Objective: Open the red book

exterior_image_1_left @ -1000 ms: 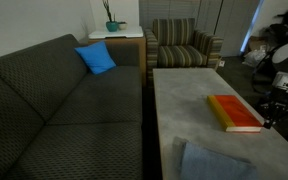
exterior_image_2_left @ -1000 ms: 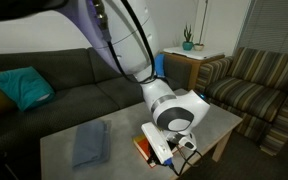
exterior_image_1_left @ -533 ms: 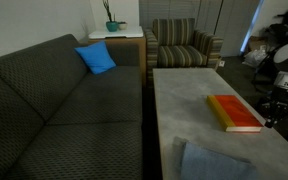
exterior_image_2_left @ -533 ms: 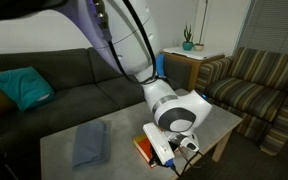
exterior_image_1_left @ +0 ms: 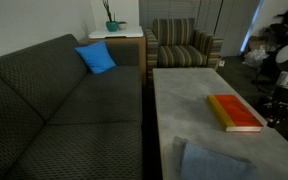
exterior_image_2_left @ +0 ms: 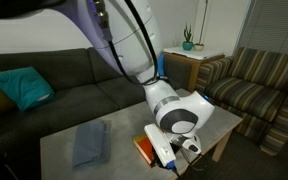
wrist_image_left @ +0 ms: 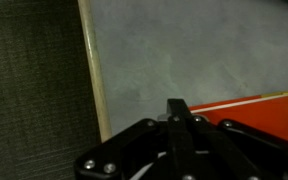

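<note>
The red book [exterior_image_1_left: 234, 113] lies flat and closed on the grey table [exterior_image_1_left: 194, 95], near its edge, with a yellow strip along one long side. It also shows in an exterior view [exterior_image_2_left: 141, 149], partly hidden by the arm, and in the wrist view [wrist_image_left: 254, 112]. My gripper [wrist_image_left: 176, 106] hangs low at the table's edge beside the book, and it appears in both exterior views [exterior_image_1_left: 275, 108] [exterior_image_2_left: 180, 152]. Its fingers are pressed together, with the tip next to the book's near edge. I cannot tell whether it touches the cover.
A folded blue-grey cloth [exterior_image_1_left: 212, 163] lies on the table, also in an exterior view [exterior_image_2_left: 89, 142]. A dark sofa [exterior_image_1_left: 54, 110] with a blue cushion [exterior_image_1_left: 96, 58] runs along one side. A striped armchair [exterior_image_1_left: 184, 45] and a side table with a plant [exterior_image_1_left: 112, 25] stand behind.
The wrist has shifted very slightly sideways beside the book. The book and the cloth have not moved.
</note>
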